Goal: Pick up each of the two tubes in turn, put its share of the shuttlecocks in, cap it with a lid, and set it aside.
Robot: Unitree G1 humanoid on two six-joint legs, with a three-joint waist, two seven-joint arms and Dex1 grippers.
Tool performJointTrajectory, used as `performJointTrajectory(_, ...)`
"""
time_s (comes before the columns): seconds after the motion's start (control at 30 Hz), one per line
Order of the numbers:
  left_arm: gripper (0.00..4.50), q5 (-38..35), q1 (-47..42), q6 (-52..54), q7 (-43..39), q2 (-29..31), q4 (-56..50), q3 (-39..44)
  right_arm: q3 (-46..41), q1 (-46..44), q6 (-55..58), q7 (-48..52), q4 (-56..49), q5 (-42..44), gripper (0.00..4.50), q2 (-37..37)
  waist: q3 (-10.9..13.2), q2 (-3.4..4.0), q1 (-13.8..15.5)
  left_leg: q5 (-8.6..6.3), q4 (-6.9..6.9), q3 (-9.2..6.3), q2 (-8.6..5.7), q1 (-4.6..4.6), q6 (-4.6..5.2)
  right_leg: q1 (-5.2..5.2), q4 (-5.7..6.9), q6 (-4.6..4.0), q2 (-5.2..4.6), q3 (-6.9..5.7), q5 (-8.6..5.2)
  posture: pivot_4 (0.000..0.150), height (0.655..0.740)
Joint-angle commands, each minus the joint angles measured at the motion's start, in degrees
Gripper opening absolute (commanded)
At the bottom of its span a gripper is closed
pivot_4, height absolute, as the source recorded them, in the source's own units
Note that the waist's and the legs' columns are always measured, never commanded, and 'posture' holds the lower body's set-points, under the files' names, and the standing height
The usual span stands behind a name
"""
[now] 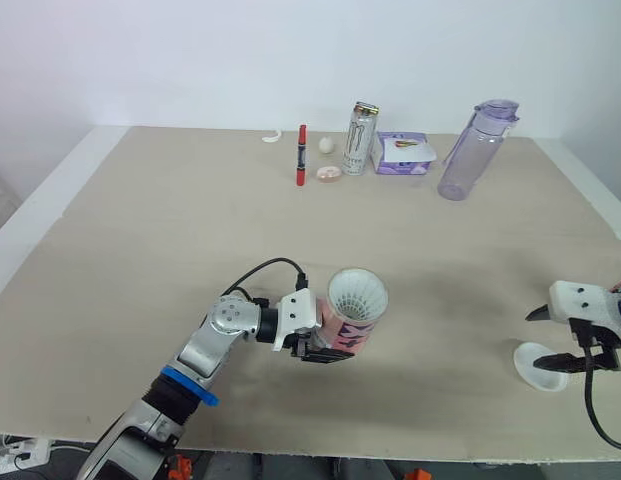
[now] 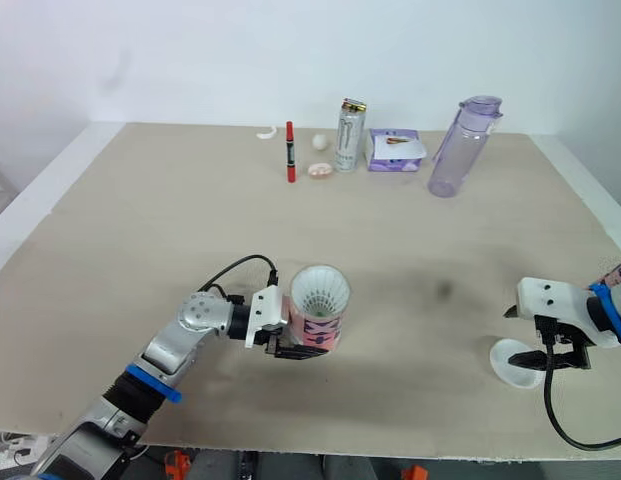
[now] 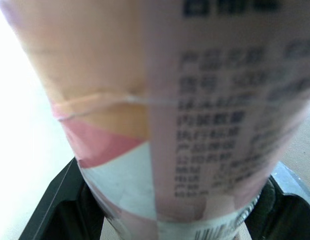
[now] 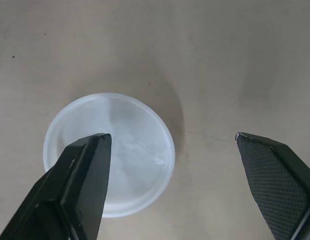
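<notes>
On the beige table (image 1: 140, 250), the left gripper (image 1: 325, 348) pinches the filled tube (image 1: 352, 318) mouth-up, seemingly for capping, while the right gripper (image 4: 170, 137) hangs spread over 1 lid (image 4: 135, 150).

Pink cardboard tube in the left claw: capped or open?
Open: the pink cardboard tube has an uncovered mouth showing white shuttlecock feathers; a round white plastic lid lies on the beige table.

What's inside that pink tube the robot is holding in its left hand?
The open mouth of the pink tube shows a white shuttlecock, its feathered skirt facing out. Any more beneath are hidden by it and the tube's wall.
</notes>
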Motion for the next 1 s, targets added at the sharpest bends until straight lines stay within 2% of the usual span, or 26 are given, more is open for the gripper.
performJointTrajectory(0.03,3.14,1.8,1.3,1.3,0.3,1.3,0.7,-0.8,1.0,-1.5,0.3,1.7,1.7,-0.7,2.9,-0.2,0.0,0.01,0.0,0.0,0.0,0.0,0.0,0.0,0.0,0.0,0.0,0.0,0.0,0.0,0.0,0.15,0.74)
performJointTrajectory(0.07,3.14,1.8,1.3,1.3,0.3,1.4,0.7,-0.8,1.3,-1.4,0.3,1.9,1.8,-0.7,2.18,-0.4,0.0,0.01,0.0,0.0,0.0,0.01,0.0,0.0,0.0,0.0,0.0,0.0,0.0,0.01,0.0,0.15,0.74)
performJointTrajectory(0.1,3.14,1.9,1.4,1.2,0.3,1.5,0.7,-0.7,1.4,-1.1,0.4,2.1,1.7,-0.7,1.99,-0.6,0.0,0.01,0.0,0.0,0.0,0.01,0.0,0.0,0.0,0.0,0.0,0.0,0.0,0.02,0.0,0.15,0.74)
performJointTrajectory(0.17,3.14,2.0,1.3,1.2,0.3,1.7,0.8,-0.7,1.4,-0.9,0.8,2.3,1.5,-0.4,1.12,-0.6,0.0,0.01,0.0,0.0,0.0,0.01,0.0,0.0,0.0,0.0,0.0,0.0,0.0,0.02,0.0,0.15,0.74)
performJointTrajectory(0.2,3.14,2.0,1.3,1.1,0.3,1.7,0.9,-0.7,1.4,-0.7,0.9,2.4,1.2,-0.3,0.95,-0.6,0.0,0.01,0.0,0.0,0.0,0.01,0.0,0.01,0.0,0.0,0.0,0.0,0.0,0.02,0.0,0.15,0.74)
performJointTrajectory(0.23,3.14,2.0,1.2,1.1,0.3,1.7,1.1,-0.6,1.4,-0.6,1.0,2.4,1.0,-0.3,0.23,-0.5,0.0,0.01,0.0,0.0,-0.01,0.02,0.01,0.03,0.0,0.02,0.0,0.0,0.0,0.02,0.0,0.15,0.74)
performJointTrajectory(0.4,3.14,2.2,0.7,0.8,0.1,1.9,2.2,-0.7,0.9,-0.1,0.8,2.6,-1.4,0.6,0.23,-0.2,0.0,0.01,0.0,0.0,-0.02,0.02,0.02,0.12,0.0,0.09,0.0,-0.02,0.02,0.02,0.01,0.15,0.74)
performJointTrajectory(0.53,3.14,1.7,0.4,1.6,0.2,1.7,3.2,-0.1,-0.6,-3.0,4.5,4.6,-10.0,4.7,0.23,-0.4,0.0,0.01,0.0,0.0,-0.02,0.02,0.03,0.15,0.0,0.11,0.01,-0.02,0.03,0.02,0.01,0.15,0.74)
performJointTrajectory(0.63,3.14,1.7,-0.1,1.6,0.1,1.6,4.1,0.1,-1.1,-7.9,9.3,5.3,-16.6,7.9,0.23,-0.3,-0.1,0.12,-0.2,0.0,-0.02,0.03,0.03,0.17,0.0,0.11,0.02,-0.03,0.03,0.02,0.02,0.15,0.74)
performJointTrajectory(0.73,3.14,2.0,-1.1,1.9,0.3,1.2,4.9,0.1,0.5,-16.9,13.8,6.1,-23.6,11.2,0.23,0.2,-0.1,0.2,-0.6,0.0,0.0,0.04,0.02,0.23,0.0,0.11,0.04,-0.06,0.01,0.04,0.1,0.15,0.74)
performJointTrajectory(1.0,3.14,2.9,-2.4,1.4,0.9,1.1,6.7,-0.6,7.8,-35.1,20.5,6.2,-32.0,17.8,0.23,4.3,-0.1,0.0,-1.0,0.01,0.02,0.07,0.01,0.24,-0.02,-0.11,-0.01,-0.13,-0.1,-0.01,0.13,0.15,0.74)
